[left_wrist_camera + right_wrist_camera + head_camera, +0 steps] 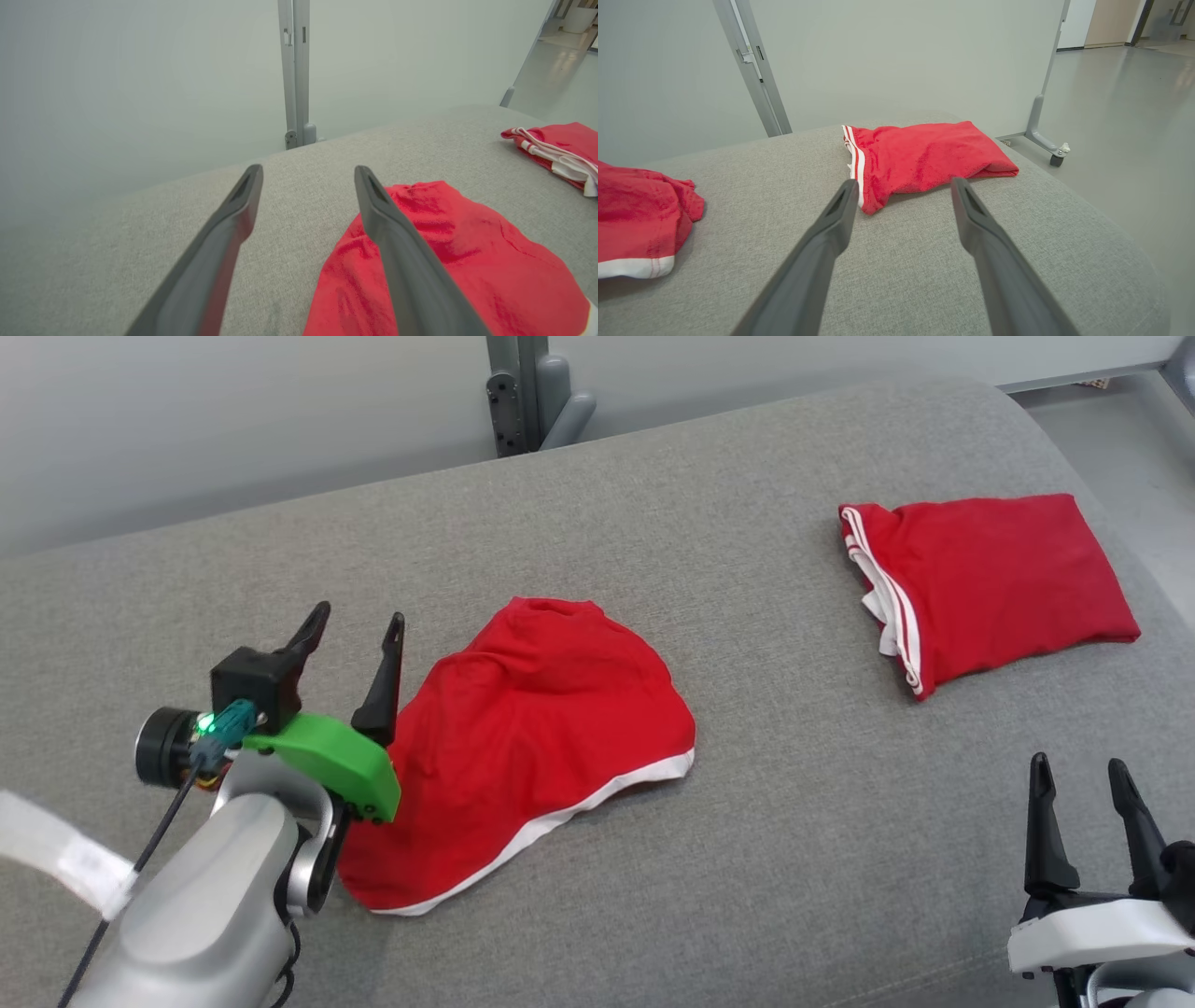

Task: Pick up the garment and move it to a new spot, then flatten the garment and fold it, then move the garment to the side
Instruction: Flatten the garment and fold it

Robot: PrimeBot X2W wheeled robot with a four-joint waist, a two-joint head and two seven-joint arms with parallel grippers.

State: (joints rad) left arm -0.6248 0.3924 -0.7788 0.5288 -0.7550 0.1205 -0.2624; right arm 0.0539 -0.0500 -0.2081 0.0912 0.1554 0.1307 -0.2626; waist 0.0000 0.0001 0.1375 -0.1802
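A crumpled red garment [532, 737] with a white hem lies in the middle of the grey cushioned surface [709, 859]; it also shows in the left wrist view [467, 261] and at the left edge of the right wrist view [640, 219]. My left gripper [359, 625] hovers open at the garment's left edge, its right finger [392, 242] over the red cloth, nothing held. My right gripper [1078, 775] stands open at the lower right, empty, well apart from it.
A second red garment [990, 583] with white stripes lies folded at the back right of the surface [924, 156] [556, 149]. A grey partition post [527, 392] stands behind. The surface drops off at the right to floor, where a wheeled foot [1052, 149] stands.
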